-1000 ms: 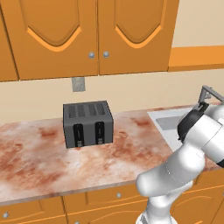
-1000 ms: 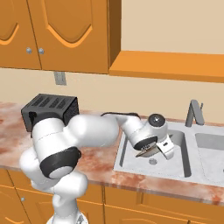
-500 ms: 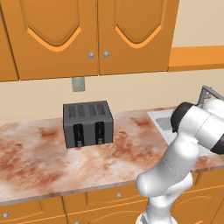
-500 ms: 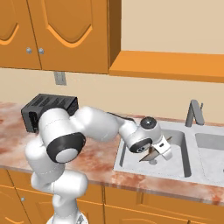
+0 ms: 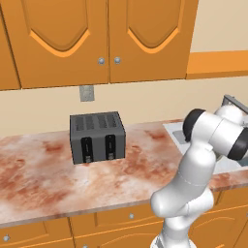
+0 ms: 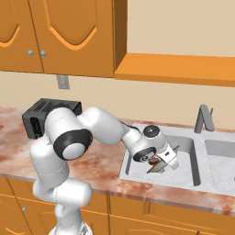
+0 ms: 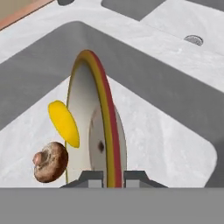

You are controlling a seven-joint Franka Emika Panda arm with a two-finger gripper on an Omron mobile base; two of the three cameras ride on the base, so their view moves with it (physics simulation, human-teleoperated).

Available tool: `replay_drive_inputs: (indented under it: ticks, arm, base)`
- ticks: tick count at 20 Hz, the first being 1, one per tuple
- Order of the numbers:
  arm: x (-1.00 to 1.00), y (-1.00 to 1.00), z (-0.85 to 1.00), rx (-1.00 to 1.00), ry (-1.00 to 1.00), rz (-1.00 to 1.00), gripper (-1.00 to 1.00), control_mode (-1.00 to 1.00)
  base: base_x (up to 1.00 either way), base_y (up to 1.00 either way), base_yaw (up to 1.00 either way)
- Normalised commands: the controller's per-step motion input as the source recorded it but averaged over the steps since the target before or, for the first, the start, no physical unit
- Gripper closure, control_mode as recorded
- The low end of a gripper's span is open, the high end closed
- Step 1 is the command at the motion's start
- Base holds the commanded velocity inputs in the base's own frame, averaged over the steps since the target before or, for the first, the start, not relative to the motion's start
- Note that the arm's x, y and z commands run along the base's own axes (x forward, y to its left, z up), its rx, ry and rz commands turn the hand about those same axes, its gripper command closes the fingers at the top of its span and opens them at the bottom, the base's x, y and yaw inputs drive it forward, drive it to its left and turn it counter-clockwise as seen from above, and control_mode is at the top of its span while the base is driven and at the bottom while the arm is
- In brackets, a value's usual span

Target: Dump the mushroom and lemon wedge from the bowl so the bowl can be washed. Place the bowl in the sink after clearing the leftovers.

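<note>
Gripper (image 7: pixel 107 177) clamped on rim of bowl (image 7: pixel 94 127), fingertips (image 7: pixel 89 178) either side of the rim at bottom of hand view. Bowl turned on edge, nearly vertical, seen edge-on with olive and red rim bands. Lemon wedge (image 7: pixel 64 123) just beside the bowl's open face, mushroom (image 7: pixel 50 161) just below it; contact with the bowl or basin floor not clear for either. All over one basin of the sink (image 7: pixel 175 135), grey walls, pale speckled floor.

In right base view gripper (image 6: pixel 166 157) down inside left basin of sink (image 6: pixel 193 158), bowl (image 6: pixel 156 165) a dark tilted shape at the hand, detail too small to read. Grey faucet (image 6: pixel 204 118) behind basins, second basin cut off at right edge. Black toaster (image 6: pixel 39 114) partly hidden behind arm.

Left base view: toaster (image 5: pixel 97 137) on reddish marble counter (image 5: pixel 38 179), wall outlet (image 5: pixel 86 93) above, orange wood cabinets (image 5: pixel 106 38) on top, drawers below. Sink (image 5: pixel 175 131) mostly blocked by arm.
</note>
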Motion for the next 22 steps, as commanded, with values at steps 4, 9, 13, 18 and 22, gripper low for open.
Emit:
replay_drive_inputs:
  ticks: [4, 9, 13, 18, 22]
  arm:
    - [0.19, 0.0, -0.03, -0.04, 0.13, 0.0, 1.0, -1.0]
    - [0.03, 0.0, -0.06, -0.03, 0.13, 0.0, 1.0, -1.0]
    - [0.0, -0.01, 0.0, 0.0, 0.07, 0.0, 1.0, -1.0]
    - [0.0, 0.0, 0.37, -0.02, 0.04, -0.09, 1.0, -1.0]
    - [-0.04, 0.0, 0.8, 0.15, -0.03, -0.08, 1.0, -1.0]
  base:
    - [0.0, 0.0, 0.0]
    - [0.0, 0.0, 0.0]
    - [0.0, 0.0, 0.0]
    - [0.0, 0.0, 0.0]
    - [0.0, 0.0, 0.0]
